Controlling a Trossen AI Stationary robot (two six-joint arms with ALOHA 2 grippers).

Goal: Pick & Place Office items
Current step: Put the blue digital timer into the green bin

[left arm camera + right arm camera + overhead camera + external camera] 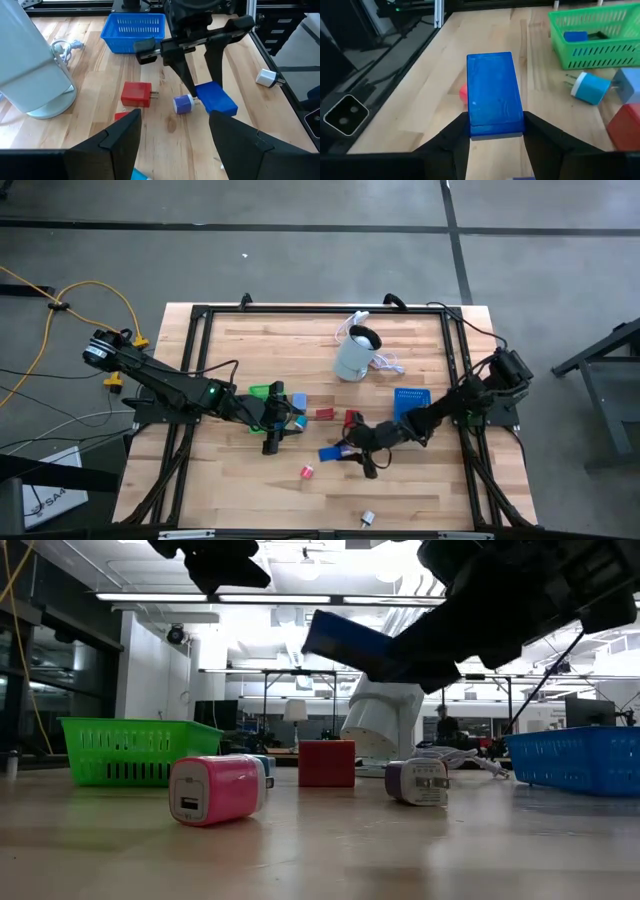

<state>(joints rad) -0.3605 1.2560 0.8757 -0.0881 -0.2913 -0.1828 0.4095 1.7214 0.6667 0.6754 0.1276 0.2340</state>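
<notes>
Right wrist view: the right gripper [492, 131] clamps a blue block [493, 92] at frame centre; the left gripper [172, 132] gapes wide, holding nothing.

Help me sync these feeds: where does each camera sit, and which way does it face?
High: overhead, straight down on the table; both arms show.
Low: table height, facing the room; blue block held aloft.
Left wrist: behind the open left end effector, facing the right arm.
Right wrist: behind the right end effector, shut on the block, facing the green tray.
Shared: all four show the blue block.
</notes>
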